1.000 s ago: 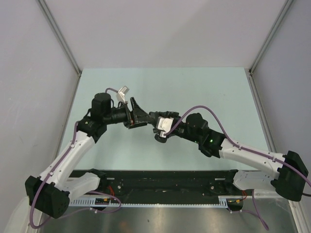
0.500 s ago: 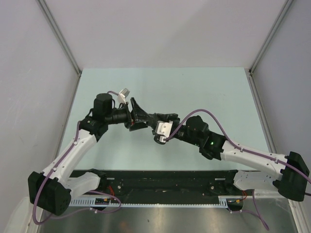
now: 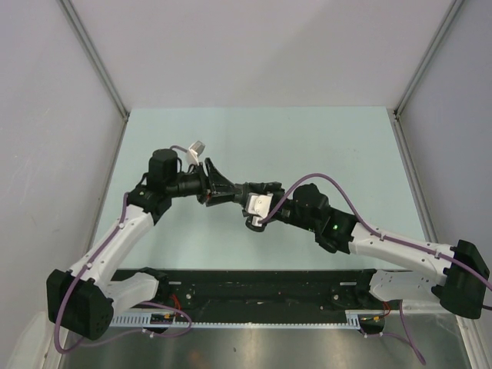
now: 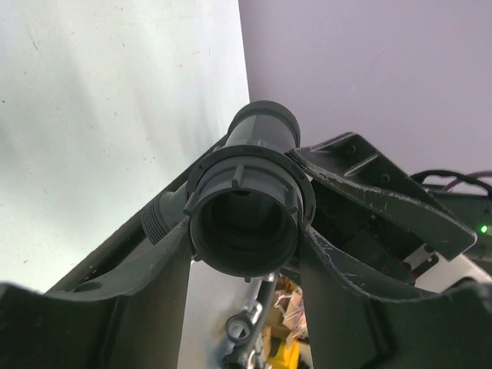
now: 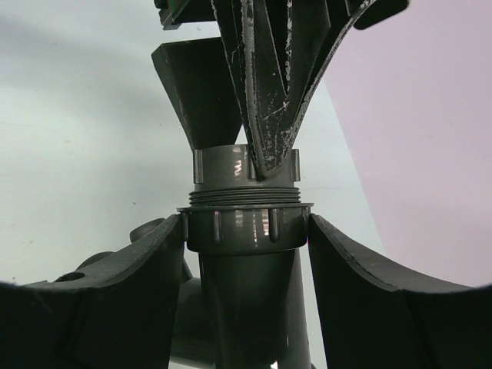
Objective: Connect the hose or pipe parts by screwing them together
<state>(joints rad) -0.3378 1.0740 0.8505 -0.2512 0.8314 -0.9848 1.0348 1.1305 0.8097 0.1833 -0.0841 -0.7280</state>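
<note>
Two dark grey pipe parts (image 3: 240, 189) hang joined above the pale table, between both grippers. My right gripper (image 3: 256, 190) is shut on the ribbed collar (image 5: 246, 228) of the branched part; a side branch (image 5: 146, 232) shows low on the left and a few threads (image 5: 244, 197) lie bare above the collar. The short part (image 5: 219, 166) sits on those threads with the left fingers (image 5: 265, 92) around it. In the left wrist view its round mouth (image 4: 244, 223) faces the camera, and my left gripper (image 4: 244, 231) presses its ring from both sides.
The pale green table (image 3: 323, 138) lies below, with grey walls on the left, right and far sides. A black rail (image 3: 246, 288) runs along the near edge between the arm bases. Purple cables (image 3: 323, 181) loop off both arms.
The left fingers have closed in from a wide spread onto the short part. The right gripper with the branched part has shifted slightly, and its hold looks the same.
</note>
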